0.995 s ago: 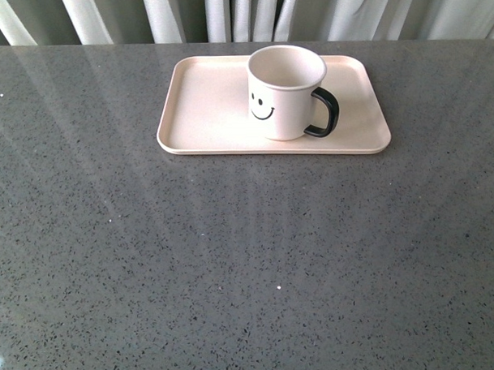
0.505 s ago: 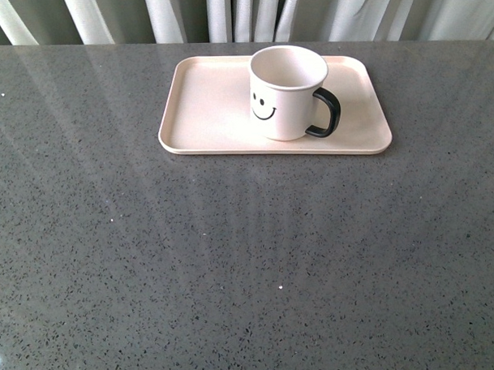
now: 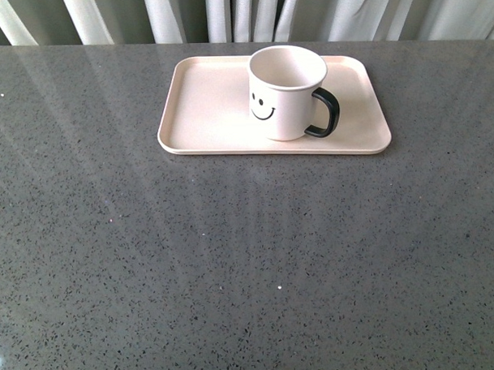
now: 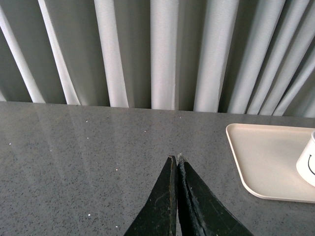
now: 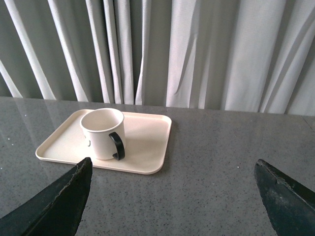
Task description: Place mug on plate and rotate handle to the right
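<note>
The white mug (image 3: 286, 93) with a black smiley face stands upright on the pale pinkish-beige plate (image 3: 204, 113) at the back of the table. Its black handle (image 3: 326, 113) points to the right in the front view. The mug (image 5: 102, 133), its handle (image 5: 117, 146) and the plate (image 5: 145, 147) also show in the right wrist view. In the left wrist view the plate (image 4: 266, 157) and an edge of the mug (image 4: 307, 164) show. No gripper appears in the front view. My left gripper (image 4: 174, 158) is shut and empty, well away from the plate. My right gripper (image 5: 173, 168) is open and empty, short of the plate.
The grey speckled tabletop (image 3: 233, 258) stretches in front of the plate. Pale pleated curtains (image 3: 249, 14) hang behind the table's far edge.
None apart from a slight shift of the front view; the mug stays on the plate with the handle to the right.
</note>
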Controlling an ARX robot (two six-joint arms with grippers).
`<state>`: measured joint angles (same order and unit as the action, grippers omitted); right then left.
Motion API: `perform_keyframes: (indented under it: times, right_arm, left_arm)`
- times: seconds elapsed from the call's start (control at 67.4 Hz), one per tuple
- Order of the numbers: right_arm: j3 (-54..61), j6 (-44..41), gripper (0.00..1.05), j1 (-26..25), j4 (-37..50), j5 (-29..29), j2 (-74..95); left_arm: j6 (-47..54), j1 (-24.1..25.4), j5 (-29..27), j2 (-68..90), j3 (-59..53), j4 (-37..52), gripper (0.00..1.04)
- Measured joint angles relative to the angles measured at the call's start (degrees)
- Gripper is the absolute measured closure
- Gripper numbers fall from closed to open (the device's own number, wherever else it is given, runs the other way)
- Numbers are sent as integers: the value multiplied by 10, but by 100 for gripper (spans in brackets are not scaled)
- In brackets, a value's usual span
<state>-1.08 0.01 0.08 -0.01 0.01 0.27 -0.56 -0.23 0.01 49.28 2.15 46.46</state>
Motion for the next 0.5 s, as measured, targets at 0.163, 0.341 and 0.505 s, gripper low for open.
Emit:
perform_keyframes:
  times: [0.163, 0.341, 0.505]
  right_arm:
    - [0, 0, 9, 0, 0, 0, 0]
    - [0, 0, 9, 0, 0, 0, 0]
    - [0, 0, 9, 0, 0, 0, 0]
  left_arm:
    - [0, 0, 0, -73, -11, -61, 103]
    - [0, 0, 0, -151, -14, -131, 103]
    - [0, 0, 0, -205, -14, -181, 103]
